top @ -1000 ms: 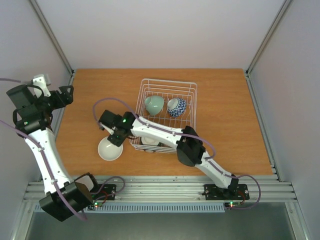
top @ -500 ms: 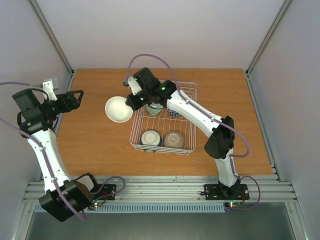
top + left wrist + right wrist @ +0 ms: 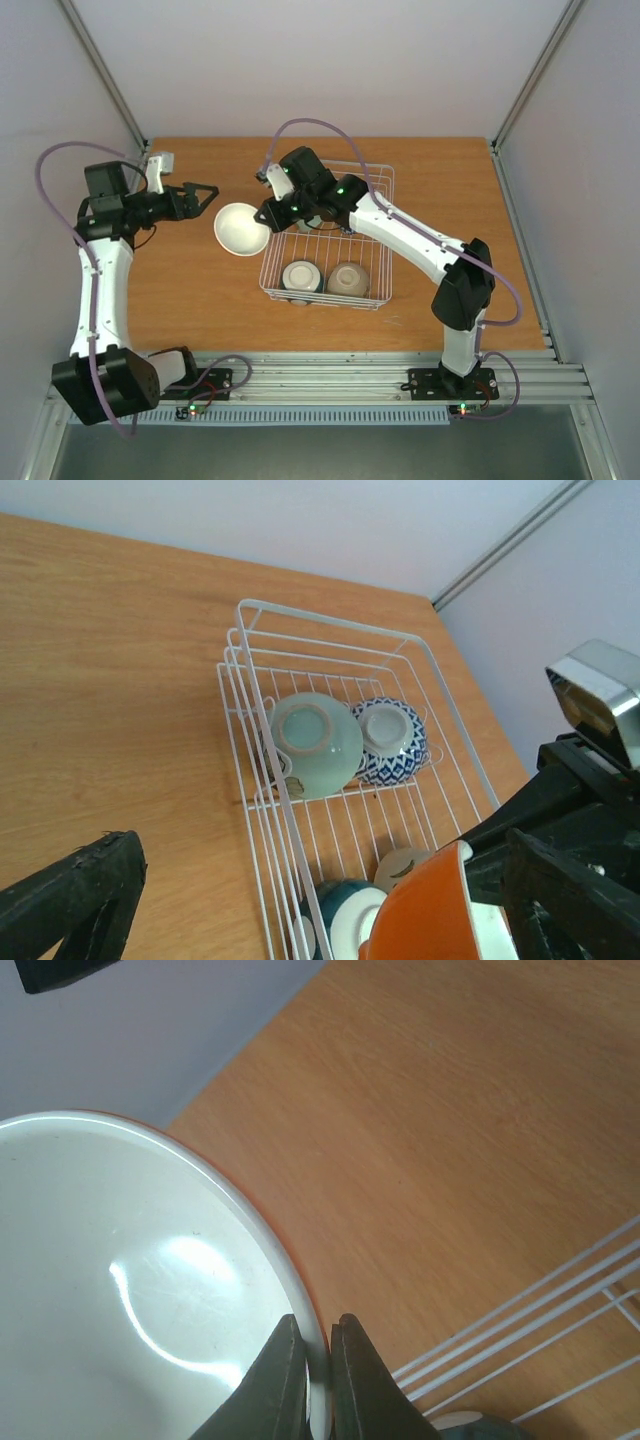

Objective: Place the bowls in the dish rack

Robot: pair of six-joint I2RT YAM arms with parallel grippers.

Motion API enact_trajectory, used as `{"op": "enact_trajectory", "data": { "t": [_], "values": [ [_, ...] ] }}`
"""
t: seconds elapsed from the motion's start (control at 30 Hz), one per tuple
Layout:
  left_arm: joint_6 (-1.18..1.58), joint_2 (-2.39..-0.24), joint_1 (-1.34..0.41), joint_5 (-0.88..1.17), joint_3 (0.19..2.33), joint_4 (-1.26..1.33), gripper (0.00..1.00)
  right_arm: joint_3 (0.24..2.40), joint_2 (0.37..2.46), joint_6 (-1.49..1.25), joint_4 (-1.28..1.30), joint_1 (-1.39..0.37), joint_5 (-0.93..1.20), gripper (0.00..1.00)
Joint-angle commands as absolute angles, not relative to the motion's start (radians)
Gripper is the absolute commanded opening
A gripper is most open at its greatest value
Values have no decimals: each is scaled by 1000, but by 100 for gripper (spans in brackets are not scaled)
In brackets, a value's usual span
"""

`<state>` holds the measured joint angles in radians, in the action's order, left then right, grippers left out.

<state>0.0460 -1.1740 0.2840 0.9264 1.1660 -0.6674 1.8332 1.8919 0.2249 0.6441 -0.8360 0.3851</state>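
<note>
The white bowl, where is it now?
In the top view the white bowl is held just left of the dish rack, its rim gripped by the right tool, the open left tool further left.

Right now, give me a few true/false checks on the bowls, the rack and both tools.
1. The right tool pinches the rim of the white bowl. True.
2. The white bowl is inside the rack. False: it is held out to the left of the rack, over the table.
3. The left tool is shut. False: it is open and empty, beside the white bowl.
4. A green bowl and a blue patterned bowl sit side by side in the rack. True.
5. The rack's near end is empty. False: a dark bowl and a tan bowl sit there.
</note>
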Motion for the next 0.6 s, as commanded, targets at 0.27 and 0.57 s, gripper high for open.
{"op": "enact_trajectory", "data": {
  "t": [0.27,0.57],
  "values": [
    [-132,-1309,207,972,1296,-999,97,1783,1797,231,572,-816,318,1],
    [-142,-1314,199,1064,1352,-1094,97,1733,1788,230,550,-815,329,1]
  ]
}}
